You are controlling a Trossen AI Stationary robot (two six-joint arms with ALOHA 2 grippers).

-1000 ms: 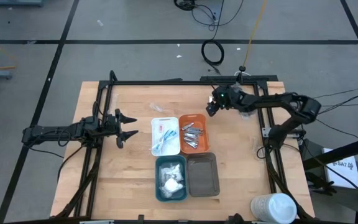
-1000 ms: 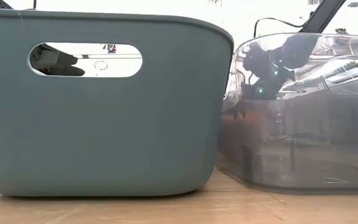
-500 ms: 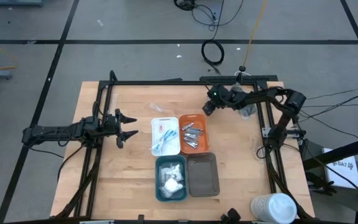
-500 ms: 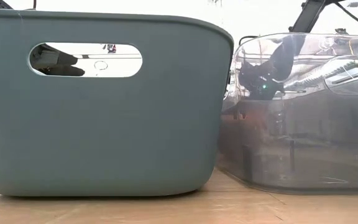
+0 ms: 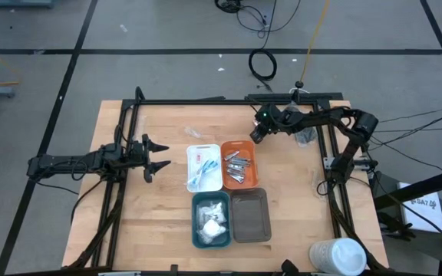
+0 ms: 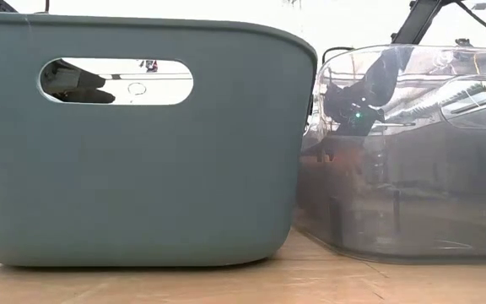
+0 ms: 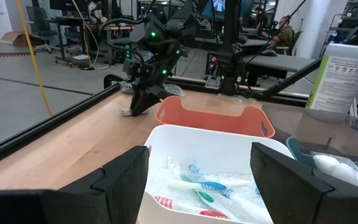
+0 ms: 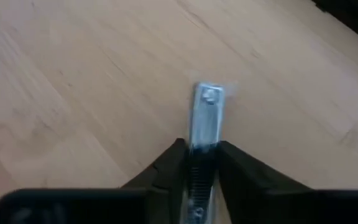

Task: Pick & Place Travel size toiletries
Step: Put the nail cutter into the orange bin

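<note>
My right gripper (image 5: 258,135) stands low over the bare wood just beyond the orange tray's (image 5: 239,162) far end, shut on a slim silver metallic piece (image 8: 205,118); it also shows in the left wrist view (image 7: 143,102). The orange tray holds several silver pieces (image 5: 236,165). The white tray (image 5: 204,167) holds pink and blue wrapped sticks (image 7: 204,190). The teal tray (image 5: 210,218) holds white sachets. My left gripper (image 5: 155,154) waits open and empty, left of the white tray. My right gripper pinches the silver piece's near end (image 8: 202,142) between its two fingers, which lie along the piece. The fingers slant down toward the table. The piece's free end (image 8: 209,93) sticks out past the fingertips, close over the wood; I cannot tell whether it touches.
A grey tray (image 5: 250,215) stands right of the teal one, next to it. A clear wrapper (image 5: 196,133) lies on the wood beyond the white tray. A big white cup (image 5: 336,254) stands at the near right corner. Dark frame rails (image 5: 121,192) run along both sides.
My right gripper has come down toward the table, closer to the orange tray's far end, while that arm's elbow has drawn in from the right. The trays have kept still.
</note>
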